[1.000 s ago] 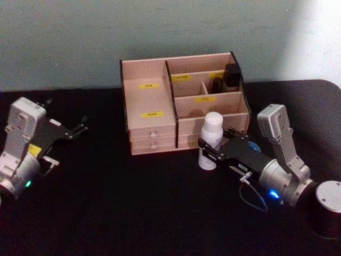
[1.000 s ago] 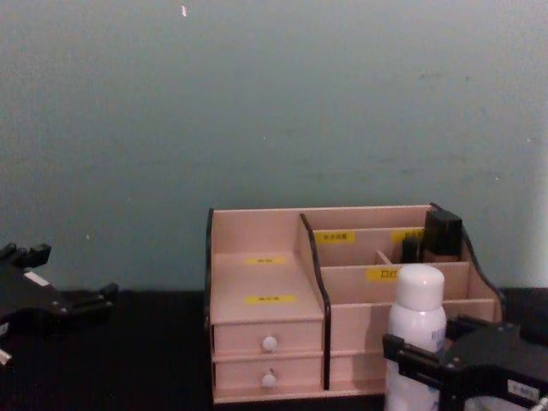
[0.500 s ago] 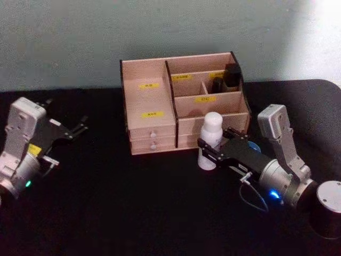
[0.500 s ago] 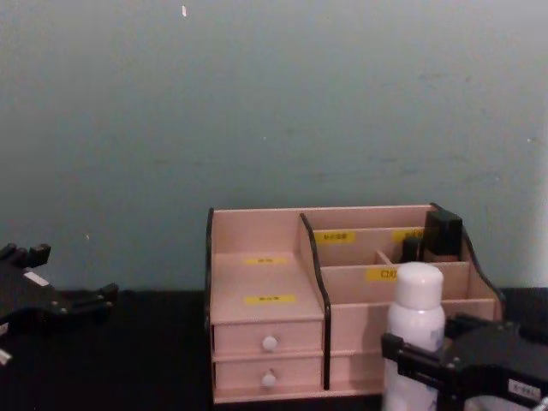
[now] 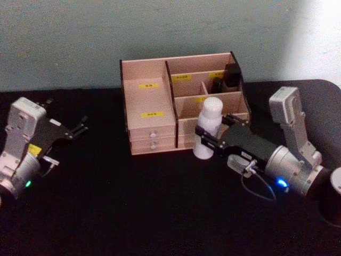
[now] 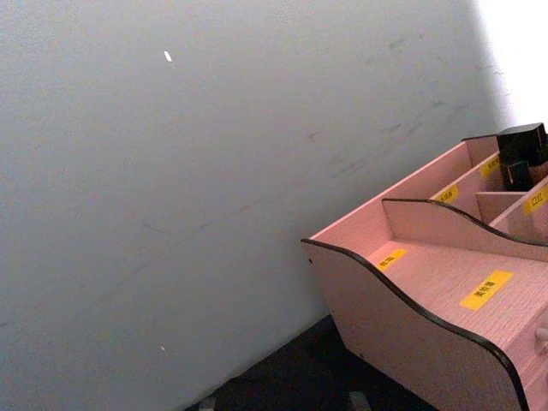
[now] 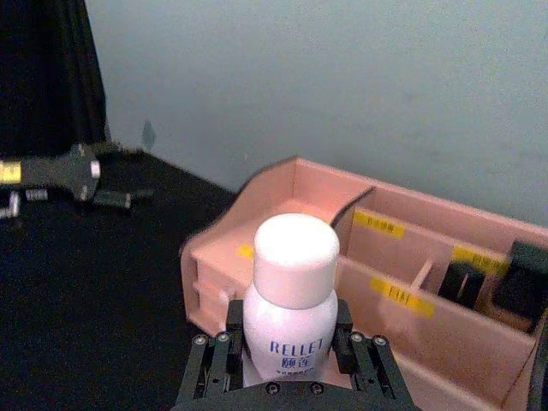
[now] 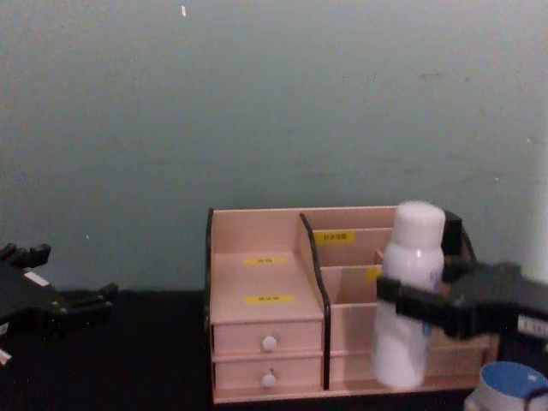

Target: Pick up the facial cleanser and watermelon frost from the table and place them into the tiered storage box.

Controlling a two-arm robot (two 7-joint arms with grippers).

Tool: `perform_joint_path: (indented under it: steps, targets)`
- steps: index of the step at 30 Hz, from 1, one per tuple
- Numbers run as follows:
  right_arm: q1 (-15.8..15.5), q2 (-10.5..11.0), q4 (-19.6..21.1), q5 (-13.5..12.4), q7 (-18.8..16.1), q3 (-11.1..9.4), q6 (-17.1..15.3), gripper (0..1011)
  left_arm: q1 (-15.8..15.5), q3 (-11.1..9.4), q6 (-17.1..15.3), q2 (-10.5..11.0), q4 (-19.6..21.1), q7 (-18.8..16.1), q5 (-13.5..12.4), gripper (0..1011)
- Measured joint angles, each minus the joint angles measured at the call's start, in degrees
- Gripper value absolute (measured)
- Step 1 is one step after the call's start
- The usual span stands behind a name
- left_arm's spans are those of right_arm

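Note:
The facial cleanser (image 5: 209,114) is a white bottle with a white cap and blue lettering (image 7: 291,300). My right gripper (image 5: 206,142) is shut on its body and holds it upright off the table, just in front of the tiered storage box's (image 5: 144,69) right half. In the chest view the bottle (image 8: 411,257) hangs before the front compartments. A small white pot with a blue lid (image 8: 507,384), possibly the watermelon frost, stands low at the right. My left gripper (image 5: 79,128) rests open at the table's left.
Dark items (image 5: 230,76) stand in the box's back right compartment. Two white-knobbed drawers (image 8: 269,344) face me. The dark cylinder (image 5: 335,186) of my right arm stands at the right edge of the black table (image 5: 133,202). A grey-green wall rises close behind the box.
My right gripper has lifted the bottle off the table and carried it slightly left, toward the box. The left arm has not moved.

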State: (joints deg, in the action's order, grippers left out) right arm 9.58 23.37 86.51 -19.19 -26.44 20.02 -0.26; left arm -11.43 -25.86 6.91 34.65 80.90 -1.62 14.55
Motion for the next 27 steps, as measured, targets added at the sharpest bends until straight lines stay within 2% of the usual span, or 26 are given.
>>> perform_joint_path:
  steps: [4,9,27]
  targets:
    - [1.2,0.1,1.4,-0.9,0.5,-0.5,-0.8,600,0.0,0.0,0.0,0.0,0.0,0.0,0.0,1001]
    - [3.3,-0.7,1.2,-0.9,1.6,-0.6,-0.9,600,0.0,0.0,0.0,0.0,0.0,0.0,0.0,1001]
    - [12.3,-5.1,-7.7,2.8,4.5,0.0,2.1,600,0.0,0.0,0.0,0.0,0.0,0.0,0.0,1001]
